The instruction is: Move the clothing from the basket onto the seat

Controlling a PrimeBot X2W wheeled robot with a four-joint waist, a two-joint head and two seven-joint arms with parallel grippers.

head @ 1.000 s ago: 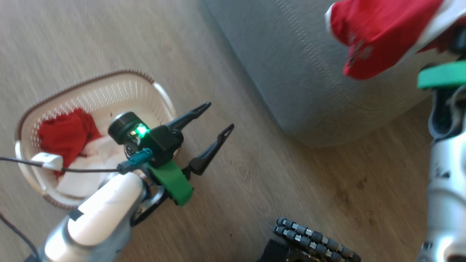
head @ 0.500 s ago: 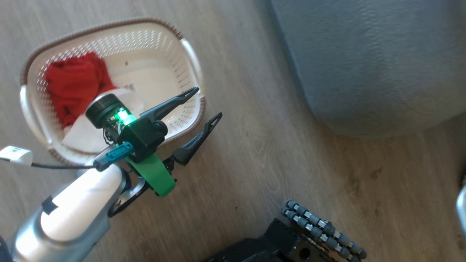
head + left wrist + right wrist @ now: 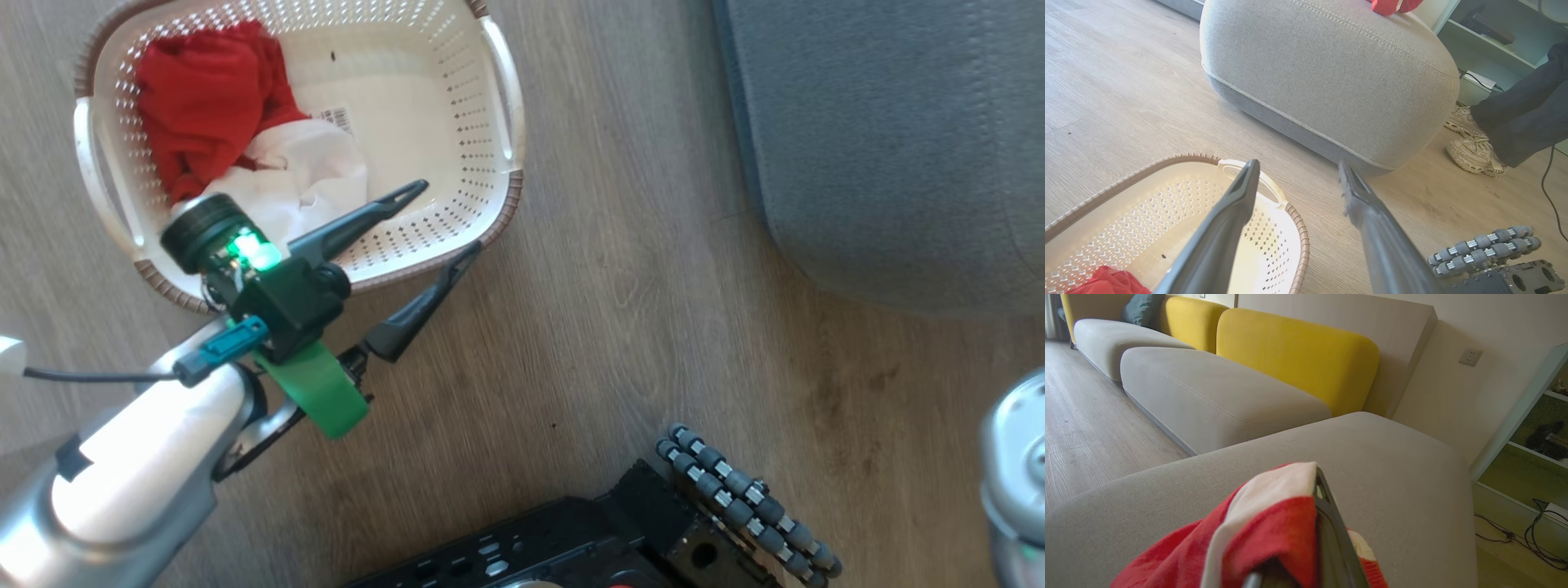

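Note:
The cream basket stands on the wood floor with clothing in it: a red garment and a white garment. My left gripper is open and holds nothing, one finger over the basket's inside, the other over its near rim. In the left wrist view the left gripper points past the basket at the grey seat. My right gripper is shut on a red and white garment just above the seat. That garment shows on the seat's top.
My dark wheeled base with rollers sits on the floor at the bottom. A person's legs and pale shoes stand right of the seat. More grey cushions and a yellow backrest lie behind. Cables trail at the right.
The head view has swung, so basket and seat sit differently in it, and the right gripper with its red garment has left it. The left gripper stays open by the basket.

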